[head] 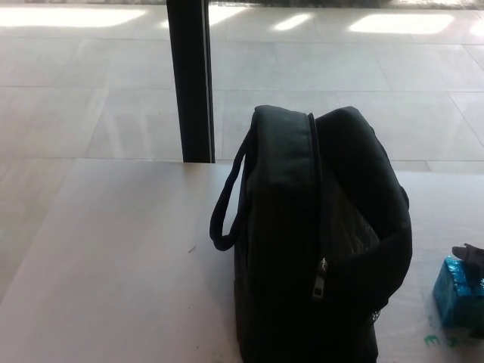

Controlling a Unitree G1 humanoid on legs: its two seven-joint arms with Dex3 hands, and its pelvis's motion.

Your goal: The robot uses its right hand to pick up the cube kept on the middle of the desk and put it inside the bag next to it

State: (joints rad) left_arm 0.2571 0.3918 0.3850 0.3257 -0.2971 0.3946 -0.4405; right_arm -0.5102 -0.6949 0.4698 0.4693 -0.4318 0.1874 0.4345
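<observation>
A blue cube (458, 293) rests on the desk at the far right edge of the head view, just right of the bag. Only a small black part of my right hand (470, 254) shows, touching the cube's upper right corner; the rest is cut off by the picture edge. The black bag (318, 242) stands upright in the middle of the desk. Its zipper runs down the front and its top gapes open toward the right. My left hand does not show.
The pale desk (121, 265) stretches to the left of the bag. A bag handle loop (227, 204) hangs off the bag's left side. A black post (190, 79) stands behind the desk on a tiled floor.
</observation>
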